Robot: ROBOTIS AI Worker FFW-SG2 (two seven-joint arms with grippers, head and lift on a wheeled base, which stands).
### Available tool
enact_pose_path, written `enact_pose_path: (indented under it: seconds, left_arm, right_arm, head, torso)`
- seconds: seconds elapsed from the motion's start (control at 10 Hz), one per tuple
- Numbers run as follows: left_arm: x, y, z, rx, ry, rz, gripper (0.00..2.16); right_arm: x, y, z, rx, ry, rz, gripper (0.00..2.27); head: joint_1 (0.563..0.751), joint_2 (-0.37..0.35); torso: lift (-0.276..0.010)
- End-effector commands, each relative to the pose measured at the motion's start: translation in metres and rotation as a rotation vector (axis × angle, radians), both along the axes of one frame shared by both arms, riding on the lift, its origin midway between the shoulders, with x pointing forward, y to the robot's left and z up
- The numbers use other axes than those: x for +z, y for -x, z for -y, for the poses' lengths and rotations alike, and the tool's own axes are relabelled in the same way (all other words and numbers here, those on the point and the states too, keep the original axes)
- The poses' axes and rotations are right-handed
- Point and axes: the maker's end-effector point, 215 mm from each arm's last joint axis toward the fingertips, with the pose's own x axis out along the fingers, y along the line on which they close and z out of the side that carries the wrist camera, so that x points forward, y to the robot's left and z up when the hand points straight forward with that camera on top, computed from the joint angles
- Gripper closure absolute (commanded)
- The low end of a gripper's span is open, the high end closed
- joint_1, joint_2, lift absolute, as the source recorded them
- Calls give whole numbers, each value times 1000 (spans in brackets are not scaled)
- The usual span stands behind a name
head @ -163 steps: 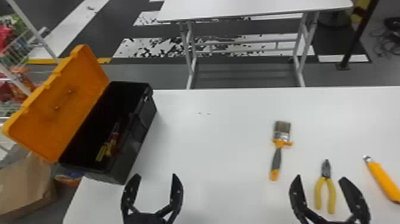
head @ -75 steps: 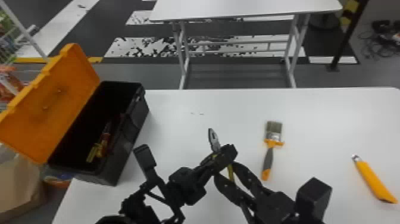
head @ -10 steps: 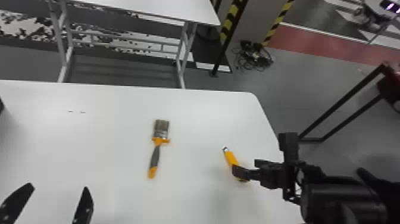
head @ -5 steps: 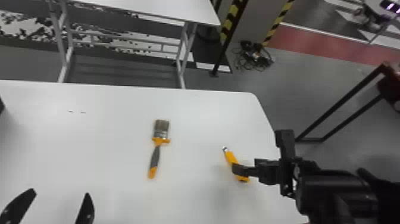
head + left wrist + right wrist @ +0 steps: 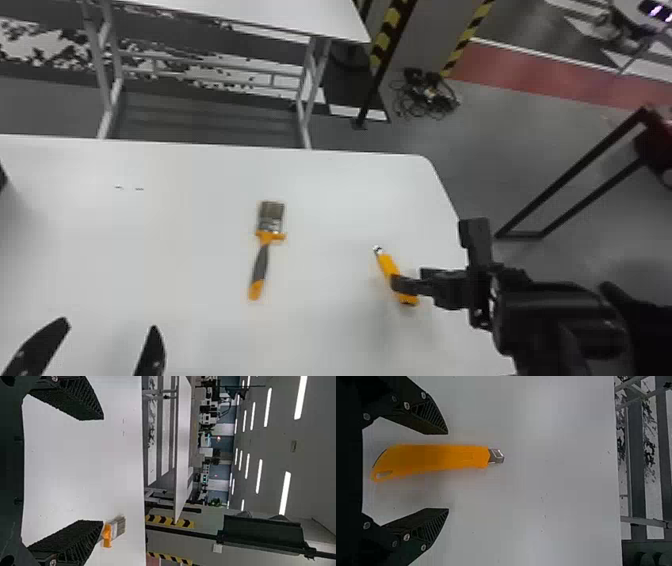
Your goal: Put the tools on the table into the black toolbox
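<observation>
Orange utility knife (image 5: 388,267) lies on the right part of the white table, with my right gripper (image 5: 410,281) over its rear half. In the right wrist view, the knife (image 5: 435,457) lies between the spread fingers of my right gripper (image 5: 448,471), apart from both. My left gripper (image 5: 109,326) is open at the lower left of the head view. In the left wrist view, nothing is held by my left gripper (image 5: 103,470), and the paintbrush (image 5: 107,535) appears beyond one fingertip. The paintbrush (image 5: 261,260) lies mid-table, bristles toward the far edge. The black toolbox (image 5: 2,178) shows a sliver at the left edge.
The white table (image 5: 200,165) ends at a rounded far right corner. Behind it stand a second white table (image 5: 280,20) and a striped post (image 5: 387,42). Cables (image 5: 427,95) lie on the floor, and a dark metal frame (image 5: 575,175) stands to the right.
The head view has turned right since the older frames. My grippers, earlier close together around the pliers, are now far apart. Over the last second the right arm has shifted slightly left.
</observation>
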Motion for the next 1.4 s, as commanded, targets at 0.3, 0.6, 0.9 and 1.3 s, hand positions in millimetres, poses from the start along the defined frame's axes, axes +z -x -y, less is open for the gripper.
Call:
enact_pose_path:
  seconds: [0.3, 0.6, 0.9, 1.3]
  left_arm:
    - [-6, -3, -3, 1, -3, -12, 53]
    - [-13, -5, -3, 0, -9, -35, 53]
    - [-10, -6, -2, -2, -8, -30, 53]
    - [15, -17, 0, -13, 32, 1, 53]
  right_arm:
    - [-8, -3, -8, 8, -2, -26, 1426]
    - [-6, -1, -2, -2, 6, -28, 2250]
    - [7, -5, -3, -7, -12, 23, 2253]
    - [41, -9, -24, 54, -6, 147, 2250]
  head:
    - [695, -350]
    - [695, -350]
    - [695, -350]
    - [695, -350]
  torso:
    - [-75]
    - [-75]
    - [-75]
    - [-75]
